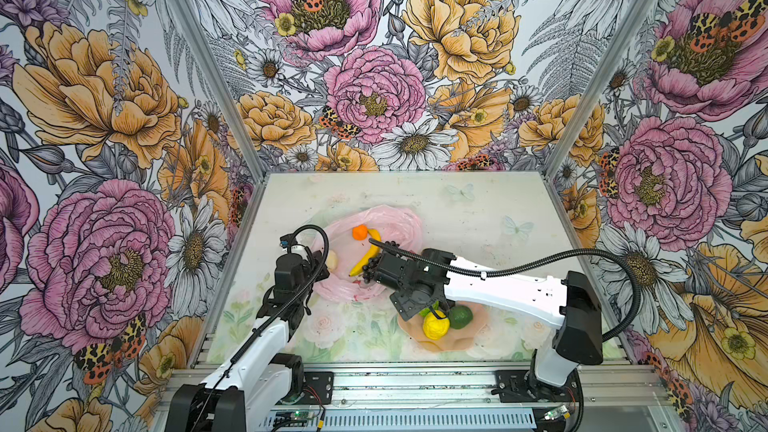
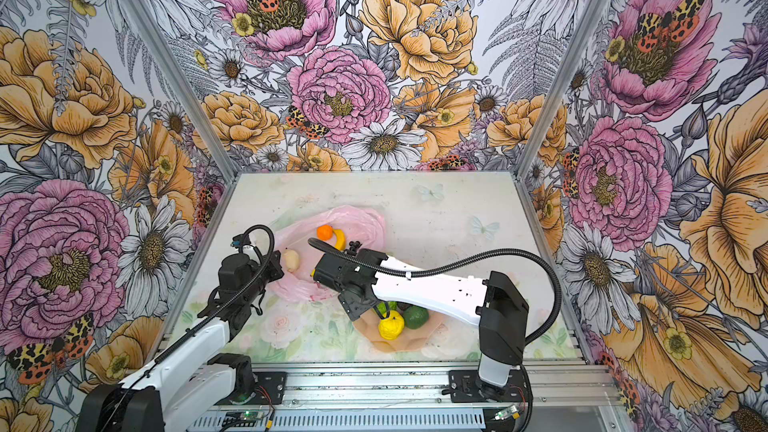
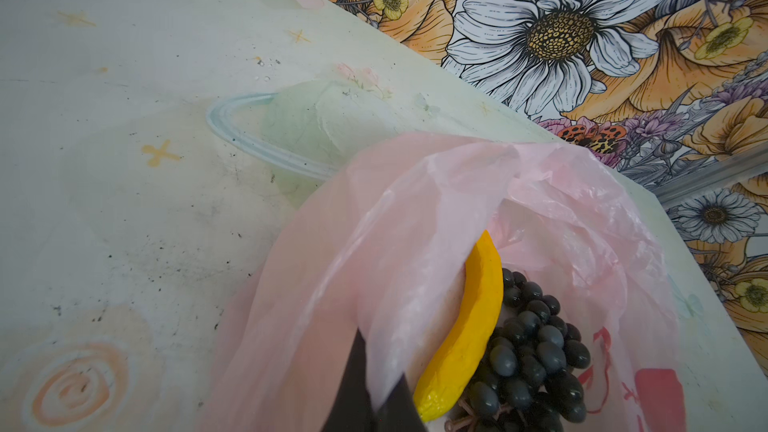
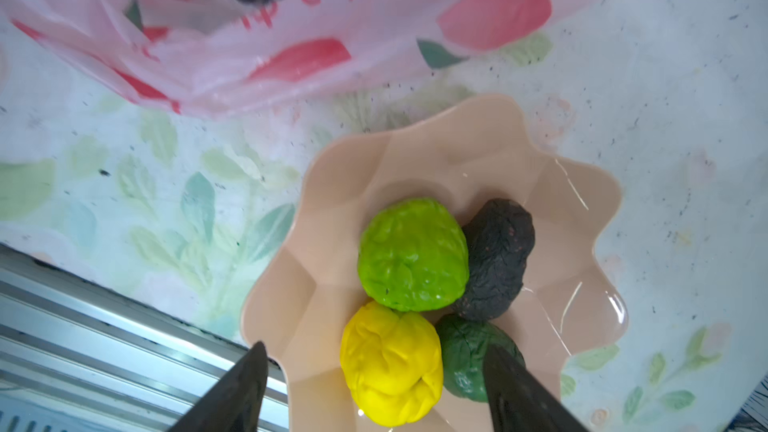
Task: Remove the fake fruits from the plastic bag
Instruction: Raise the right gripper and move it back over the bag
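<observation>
Left wrist view: the left fingers (image 3: pixel 351 392) are pressing together on a fold of the pink bag (image 3: pixel 415 209), pinching its thin film at the rim. Inside the bag mouth, the banana (image 3: pixel 461 338) is lying against the grapes (image 3: pixel 536 351).

In both top views the bag is lying open on the counter (image 1: pixel 478 218). The orange (image 1: pixel 360 232) is sitting at the banana's far end, and a whitish lump (image 1: pixel 331 260) is resting on the left arm's side (all four are sitting on the bag's film).

Right wrist view: the right fingers (image 4: pixel 241 388) are standing apart, gripping nothing, above the scalloped plate (image 4: pixel 457 139). The plate is holding the lime (image 4: pixel 413 255), the lemon (image 4: pixel 390 363), the avocado (image 4: pixel 461 355) and a blackish wrinkled lump (image 4: pixel 498 259), all bunching together. The plate is sitting near the bag, with bare counter showing between them.
</observation>
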`<action>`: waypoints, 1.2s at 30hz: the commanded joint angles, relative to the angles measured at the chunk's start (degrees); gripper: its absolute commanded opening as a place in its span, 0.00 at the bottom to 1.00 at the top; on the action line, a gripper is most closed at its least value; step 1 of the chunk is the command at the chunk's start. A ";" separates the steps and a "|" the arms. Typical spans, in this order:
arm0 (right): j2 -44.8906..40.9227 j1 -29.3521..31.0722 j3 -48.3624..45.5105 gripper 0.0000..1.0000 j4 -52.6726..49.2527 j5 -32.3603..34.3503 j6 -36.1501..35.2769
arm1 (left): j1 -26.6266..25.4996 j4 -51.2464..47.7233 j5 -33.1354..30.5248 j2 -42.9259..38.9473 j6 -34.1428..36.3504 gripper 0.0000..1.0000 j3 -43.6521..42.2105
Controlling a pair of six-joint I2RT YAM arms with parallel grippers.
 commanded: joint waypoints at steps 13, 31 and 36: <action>4.98 -5.65 0.63 0.81 32.36 -4.51 5.84 | -0.34 -17.47 -4.97 0.07 -9.44 0.33 6.54; 28.46 -7.02 17.60 0.73 44.47 -17.62 9.58 | 5.80 -18.75 -1.03 1.91 -12.26 0.21 4.98; 32.96 -7.31 20.62 0.72 45.31 -18.24 10.13 | 6.90 -18.84 -0.09 2.10 -11.76 0.08 4.08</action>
